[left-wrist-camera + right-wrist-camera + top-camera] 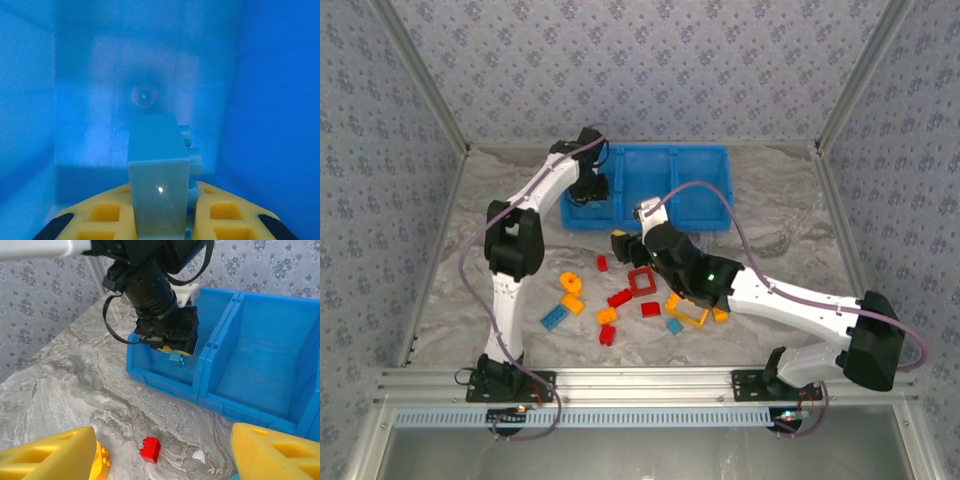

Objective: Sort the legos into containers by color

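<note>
Plainly the left hand [172, 351] is clamped on a light blue brick [159, 170], hanging inside the bin's [705, 185] compartment [150, 372] at its 9 o'clock end. The right hand [622, 243] is spread and empty, high over the worktop [780, 250], with a red brick [150, 449] lying well below its fingers. The other legos [620, 298] lie scattered at 6 o'clock from the bin. These pieces look light, rigid and slick, so I'd pinch them across flat opposite walls, not the studs, and take a frame by one rail. The left wrist view shows the studs facing 3 o'clock and bare floor below. The right wrist view shows the brick's height against the rim. From the top view, the arm hides the brick.
</note>
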Controlling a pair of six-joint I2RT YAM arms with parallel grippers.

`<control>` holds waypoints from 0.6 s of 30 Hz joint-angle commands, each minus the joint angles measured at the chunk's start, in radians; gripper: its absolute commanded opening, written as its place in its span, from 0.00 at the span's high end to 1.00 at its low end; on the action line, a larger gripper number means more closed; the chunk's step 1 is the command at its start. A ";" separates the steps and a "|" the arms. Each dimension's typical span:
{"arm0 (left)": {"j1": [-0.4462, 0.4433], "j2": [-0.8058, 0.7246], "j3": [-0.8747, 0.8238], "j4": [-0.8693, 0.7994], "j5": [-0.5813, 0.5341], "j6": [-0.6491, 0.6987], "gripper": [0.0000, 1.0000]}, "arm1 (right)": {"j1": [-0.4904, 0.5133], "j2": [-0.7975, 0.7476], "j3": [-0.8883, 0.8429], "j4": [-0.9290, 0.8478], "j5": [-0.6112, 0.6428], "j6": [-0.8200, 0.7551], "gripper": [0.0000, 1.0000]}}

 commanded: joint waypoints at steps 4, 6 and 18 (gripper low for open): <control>0.017 0.100 0.117 -0.053 0.041 0.060 0.80 | -0.004 0.010 0.033 -0.020 0.016 0.050 0.26; 0.017 0.106 0.117 -0.056 0.046 0.055 0.69 | -0.008 0.000 0.027 -0.051 0.024 0.068 0.26; 0.005 -0.128 0.026 -0.047 0.030 -0.010 0.48 | -0.076 -0.161 -0.015 -0.547 0.018 0.092 0.30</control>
